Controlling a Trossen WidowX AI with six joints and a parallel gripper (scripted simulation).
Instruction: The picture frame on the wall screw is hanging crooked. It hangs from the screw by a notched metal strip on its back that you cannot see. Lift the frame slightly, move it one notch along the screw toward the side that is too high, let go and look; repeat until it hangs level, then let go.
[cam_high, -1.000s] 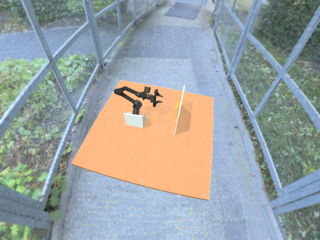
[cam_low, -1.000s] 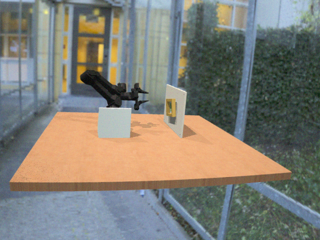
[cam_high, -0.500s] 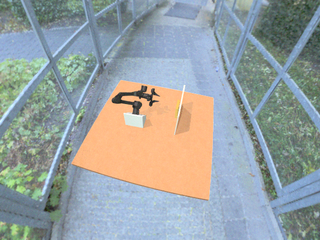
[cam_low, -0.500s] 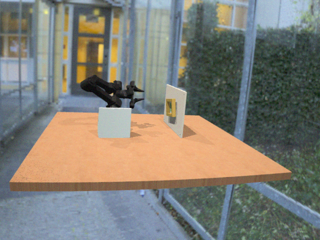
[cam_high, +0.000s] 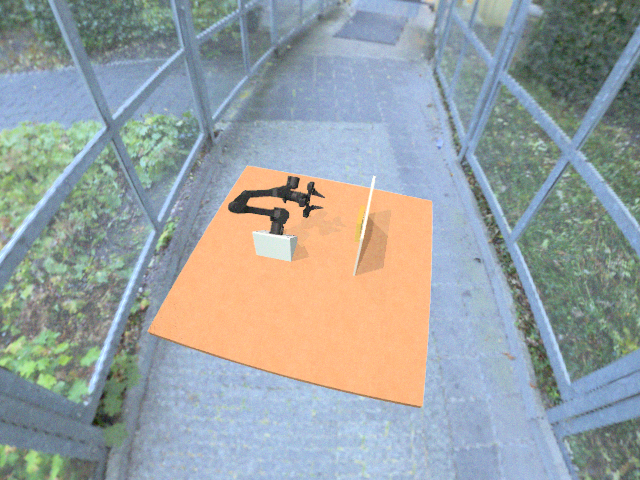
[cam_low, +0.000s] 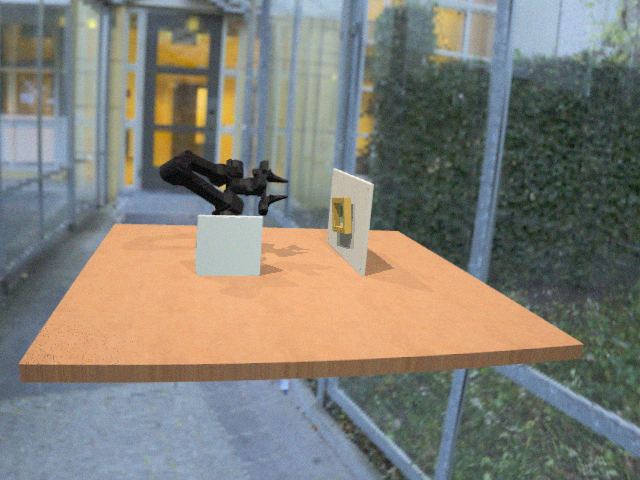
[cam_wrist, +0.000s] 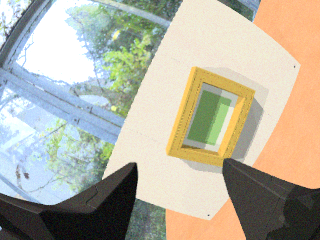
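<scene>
You are at the "let go and look" step. The gripper (cam_low: 277, 188) is about half open and holds nothing. It hangs in the air above the white base block (cam_low: 229, 253), well apart from the wall panel (cam_low: 359, 235), with its tips pointing toward it.

The yellow picture frame (cam_low: 341, 214) hangs on the side of the panel that faces the arm, around its middle. The panel stands on the desk (cam_low: 310, 330) toward the far right part, away from the near edge.

In the wrist view the frame (cam_wrist: 211, 116) seems a little turned against the panel's edges (cam_wrist: 167, 127), but the camera is rolled, so you should compare carefully the frame's edges with the panel's edges. If it is not parallel, I judge the next move is to go forward, close on the frame's edge, lift a little and shift one notch toward the higher side. Which side is higher I cannot tell surely.
</scene>
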